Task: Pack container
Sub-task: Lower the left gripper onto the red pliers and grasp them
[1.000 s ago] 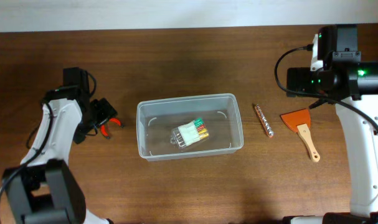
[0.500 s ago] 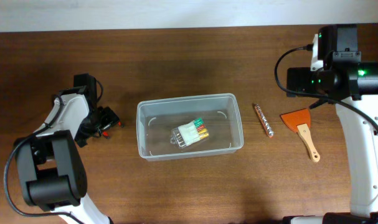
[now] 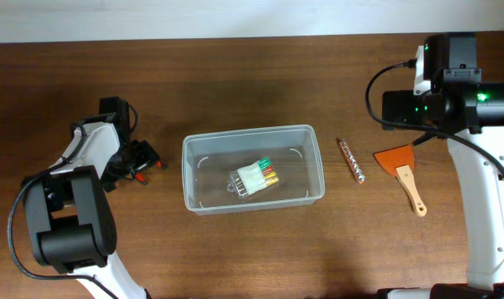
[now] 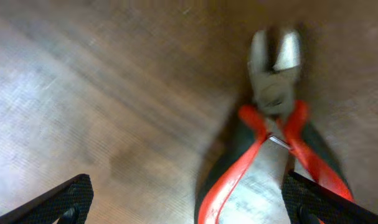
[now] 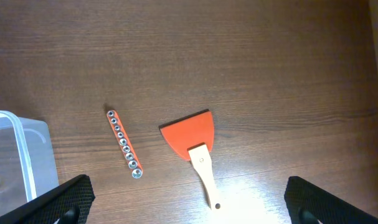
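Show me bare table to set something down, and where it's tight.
Free: the wide table strip behind the container, and the strip in front of it along the near edge. Tight: right of the container, where socket strip and scraper lie close; left, pliers under the left gripper.

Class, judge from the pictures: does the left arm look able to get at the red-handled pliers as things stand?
Probably yes: the pliers lie on the bare table right under the left arm, whose jaws stand open over the handles, and nothing lies between.
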Robot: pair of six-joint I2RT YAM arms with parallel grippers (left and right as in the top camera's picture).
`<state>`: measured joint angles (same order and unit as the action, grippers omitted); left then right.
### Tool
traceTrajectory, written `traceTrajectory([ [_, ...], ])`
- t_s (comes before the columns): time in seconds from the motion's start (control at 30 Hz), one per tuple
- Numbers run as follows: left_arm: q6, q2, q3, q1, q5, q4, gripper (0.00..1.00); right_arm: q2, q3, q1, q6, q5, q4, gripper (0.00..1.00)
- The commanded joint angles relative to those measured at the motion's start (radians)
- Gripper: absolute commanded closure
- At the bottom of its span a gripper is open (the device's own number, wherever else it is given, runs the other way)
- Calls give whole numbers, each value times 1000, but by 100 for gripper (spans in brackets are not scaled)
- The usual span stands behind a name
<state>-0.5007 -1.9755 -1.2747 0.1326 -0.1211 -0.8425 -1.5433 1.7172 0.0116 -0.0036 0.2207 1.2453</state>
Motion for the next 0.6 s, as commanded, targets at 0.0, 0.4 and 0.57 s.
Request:
traceTrajectory([
  [0.0,47,-88,34,2,26,13,1,16,20,3,-4,16,0,1],
  [0.4,46,-88,34,1,32,12,19,17,20,3,-4,17,0,1],
  [0.57,46,-88,34,2,31,12,36,17,20,3,-4,16,0,1],
])
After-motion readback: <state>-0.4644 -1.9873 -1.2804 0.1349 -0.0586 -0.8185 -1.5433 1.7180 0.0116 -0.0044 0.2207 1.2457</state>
